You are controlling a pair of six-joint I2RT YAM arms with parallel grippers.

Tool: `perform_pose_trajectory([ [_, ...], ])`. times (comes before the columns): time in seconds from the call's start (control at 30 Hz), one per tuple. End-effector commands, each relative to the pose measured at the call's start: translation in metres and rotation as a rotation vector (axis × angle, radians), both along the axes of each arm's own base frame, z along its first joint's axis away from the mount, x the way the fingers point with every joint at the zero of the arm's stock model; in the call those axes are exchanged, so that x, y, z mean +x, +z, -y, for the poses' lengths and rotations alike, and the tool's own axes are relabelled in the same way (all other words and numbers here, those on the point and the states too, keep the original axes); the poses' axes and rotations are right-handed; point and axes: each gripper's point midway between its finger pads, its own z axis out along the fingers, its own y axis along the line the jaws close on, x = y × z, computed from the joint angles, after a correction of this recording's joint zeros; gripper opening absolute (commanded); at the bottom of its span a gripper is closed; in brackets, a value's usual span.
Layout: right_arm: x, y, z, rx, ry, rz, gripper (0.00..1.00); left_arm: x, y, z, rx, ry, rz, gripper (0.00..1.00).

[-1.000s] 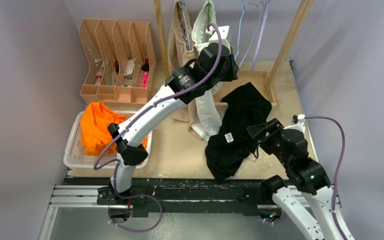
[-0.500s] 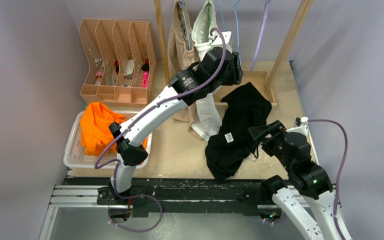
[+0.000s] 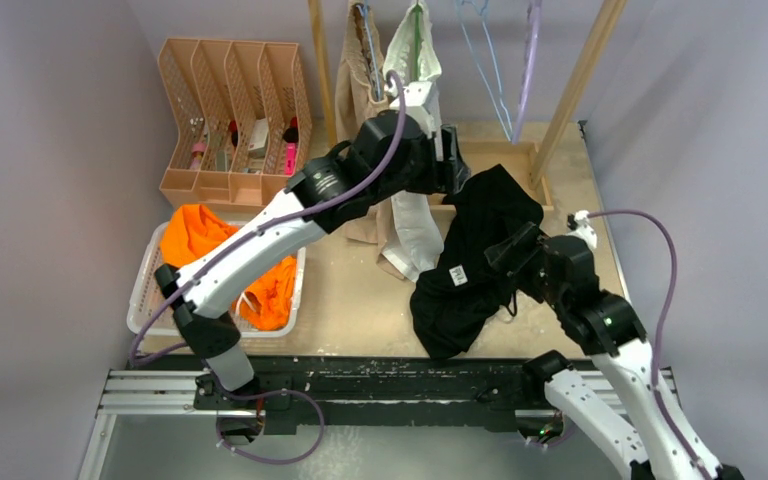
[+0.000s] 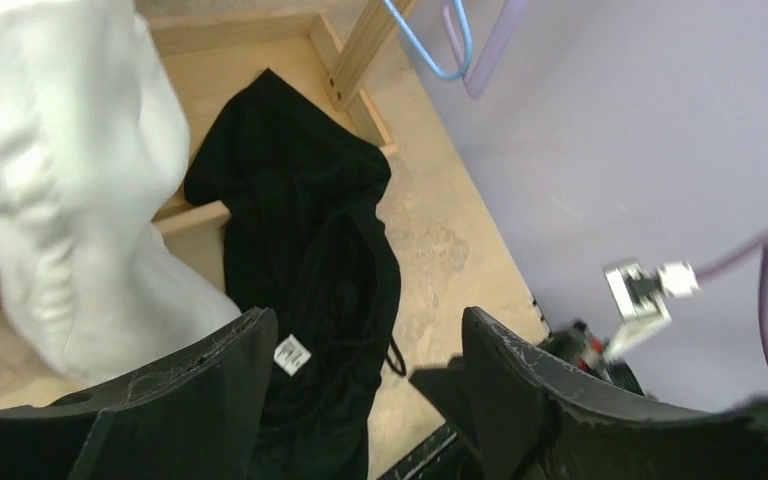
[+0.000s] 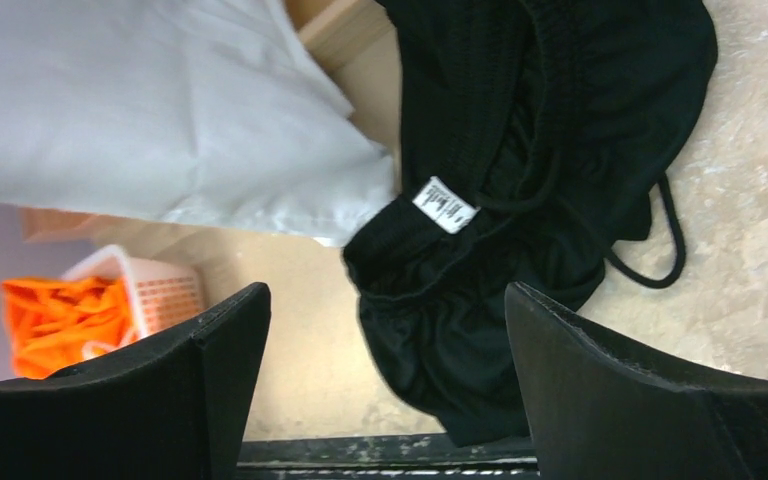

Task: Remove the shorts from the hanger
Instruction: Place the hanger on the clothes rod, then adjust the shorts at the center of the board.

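Observation:
The black shorts (image 3: 480,245) lie crumpled on the table, clear of any hanger, with a white label (image 5: 444,204) showing. White shorts (image 3: 412,60) and beige shorts (image 3: 352,75) hang from hangers on the rail. Orange shorts (image 3: 192,238) lie in the white basket (image 3: 148,300). My left gripper (image 3: 457,165) hovers above the black shorts' far end, beside the white shorts (image 4: 60,200); it is open and holds nothing (image 4: 365,325). My right gripper (image 3: 505,255) is open well above the black shorts (image 5: 520,180), also with nothing in it (image 5: 385,300).
An empty blue hanger (image 3: 488,65) and an empty purple hanger (image 3: 530,50) dangle from the rail between slanted wooden posts (image 3: 580,75). A tan file organiser (image 3: 230,120) stands at the back left. A low wooden frame (image 3: 520,150) lies under the rack.
My left gripper has opened and drawn down and left from the hangers, which now swing free. The right gripper has opened wider and edged towards the black shorts.

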Motion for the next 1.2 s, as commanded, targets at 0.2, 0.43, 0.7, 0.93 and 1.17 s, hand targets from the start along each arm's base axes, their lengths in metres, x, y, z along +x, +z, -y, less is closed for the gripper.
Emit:
perform_pose_trajectory([
  [0.2, 0.042, -0.05, 0.013, -0.218, -0.103, -0.193, 1.0, -0.053, 0.025, -0.047, -0.001, -0.124, 0.038, 0.7],
  [0.43, 0.08, -0.076, 0.033, -0.305, -0.109, -0.251, 1.0, -0.089, -0.046, -0.074, 0.007, -0.16, -0.08, 0.7],
  [0.7, 0.137, -0.09, 0.046, -0.328, -0.036, -0.289, 0.99, -0.111, -0.091, -0.096, -0.047, -0.141, -0.164, 0.7],
  [0.93, 0.169, -0.099, 0.045, -0.387, 0.011, -0.33, 0.99, -0.123, -0.127, -0.101, -0.018, -0.147, -0.24, 0.71],
  [1.17, 0.167, -0.149, 0.045, -0.412, 0.039, -0.47, 0.88, -0.128, -0.15, -0.099, -0.019, -0.14, -0.283, 0.71],
])
